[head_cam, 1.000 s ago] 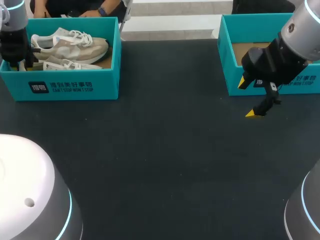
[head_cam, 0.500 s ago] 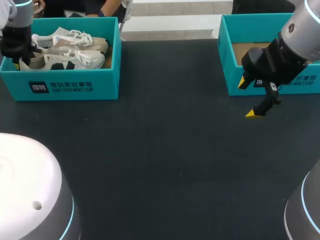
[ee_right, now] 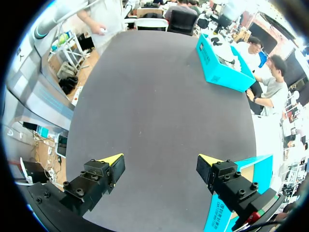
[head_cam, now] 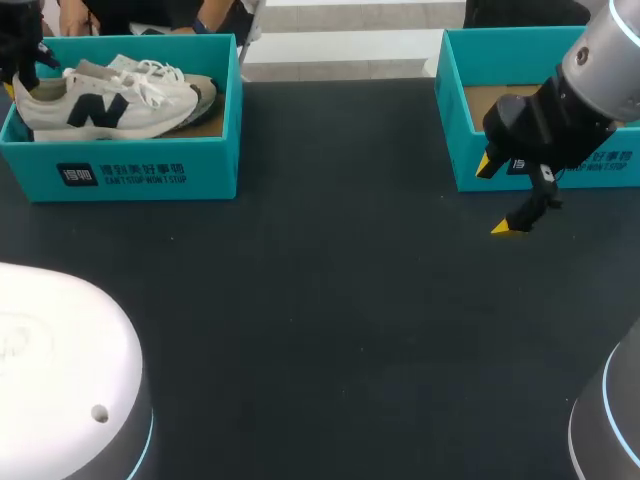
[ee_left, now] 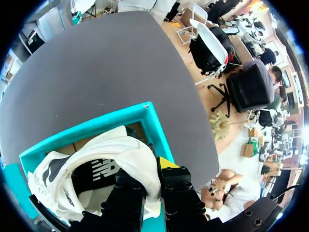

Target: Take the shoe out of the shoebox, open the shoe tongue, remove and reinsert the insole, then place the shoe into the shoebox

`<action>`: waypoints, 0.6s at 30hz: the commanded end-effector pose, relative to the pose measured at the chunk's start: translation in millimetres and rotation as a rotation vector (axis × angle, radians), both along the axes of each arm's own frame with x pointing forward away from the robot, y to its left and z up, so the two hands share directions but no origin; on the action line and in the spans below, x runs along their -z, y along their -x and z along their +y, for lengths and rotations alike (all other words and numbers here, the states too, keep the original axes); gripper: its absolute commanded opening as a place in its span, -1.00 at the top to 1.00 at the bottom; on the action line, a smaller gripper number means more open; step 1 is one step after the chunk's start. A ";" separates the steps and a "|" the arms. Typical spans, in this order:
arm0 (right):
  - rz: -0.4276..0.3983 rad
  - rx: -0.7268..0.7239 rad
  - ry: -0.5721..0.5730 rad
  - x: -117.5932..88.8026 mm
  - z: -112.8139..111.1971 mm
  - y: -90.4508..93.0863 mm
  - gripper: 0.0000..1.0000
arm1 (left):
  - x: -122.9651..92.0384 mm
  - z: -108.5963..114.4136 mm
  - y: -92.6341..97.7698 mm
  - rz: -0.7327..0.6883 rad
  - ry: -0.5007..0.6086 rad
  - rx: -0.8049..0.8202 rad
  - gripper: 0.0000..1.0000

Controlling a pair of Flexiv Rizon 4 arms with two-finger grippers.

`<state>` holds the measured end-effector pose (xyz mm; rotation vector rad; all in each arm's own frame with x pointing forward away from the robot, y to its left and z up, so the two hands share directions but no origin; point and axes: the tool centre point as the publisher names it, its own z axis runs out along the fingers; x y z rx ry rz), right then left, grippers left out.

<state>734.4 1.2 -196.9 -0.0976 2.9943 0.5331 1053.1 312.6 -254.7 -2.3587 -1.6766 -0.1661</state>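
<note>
Left pincer point(ee_left: 152, 170) pinching shoe point(head_cam: 100, 105) heel over shoebox point(head_cam: 150, 176); right pincer point(ee_right: 160, 161) spread above table point(head_cam: 330, 300).

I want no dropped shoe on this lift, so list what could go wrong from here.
1. The left gripper pinches the shoe only at its heel, so the long body ahead of it may swing or slip out.
2. The toe hangs low over the shoebox, above a second shoe; a sideways pull may catch wall or laces.
3. The right gripper hovers open across the table, too far to steady it.
</note>
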 end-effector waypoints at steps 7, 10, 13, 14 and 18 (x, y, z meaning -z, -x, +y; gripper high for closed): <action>0.001 0.000 0.001 1.2 0.6 -0.7 -1.00 | -54.2 11.8 7.2 0.109 0.128 0.150 1.00; 0.001 0.000 0.001 1.2 0.6 -0.7 -1.00 | -54.2 11.8 7.2 0.109 0.128 0.150 1.00; 0.001 0.000 0.001 1.2 0.6 -0.7 -1.00 | -54.2 11.8 7.2 0.109 0.128 0.150 1.00; 0.001 0.000 0.001 1.2 0.6 -0.7 -1.00 | -54.2 11.8 7.2 0.109 0.128 0.150 1.00; 0.001 0.000 0.001 1.2 0.6 -0.7 -1.00 | -54.2 11.8 7.2 0.109 0.128 0.150 1.00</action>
